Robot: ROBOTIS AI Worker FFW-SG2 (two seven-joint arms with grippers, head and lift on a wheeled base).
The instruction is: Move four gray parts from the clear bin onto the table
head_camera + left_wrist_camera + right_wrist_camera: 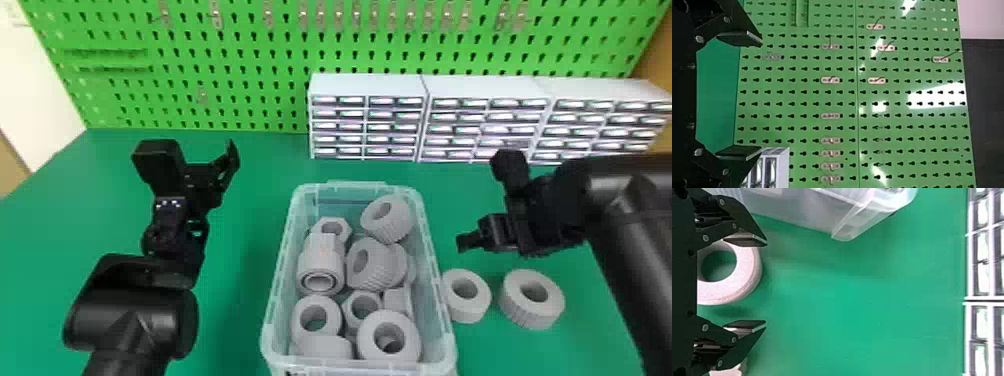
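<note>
Left hand (196,152) gapes wide, right hand (483,202) part open, both empty — clear bin (283,260) between, drawers (395,114) behind.

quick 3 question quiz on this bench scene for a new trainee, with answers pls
1. Count: in the head view, how many thick gray ring-shaped parts lie on the green table, outside the clear plastic bin?
2. True or false: the left black two-fingered gripper is closed around a gray part.
3. Multiple choice: what stands on the table in front of the green pegboard?
a) a stack of red buckets
b) a row of white drawer cabinets
c) a brown wooden crate

Key: 1. two; 2. false, it is open and empty; 3. b
</note>
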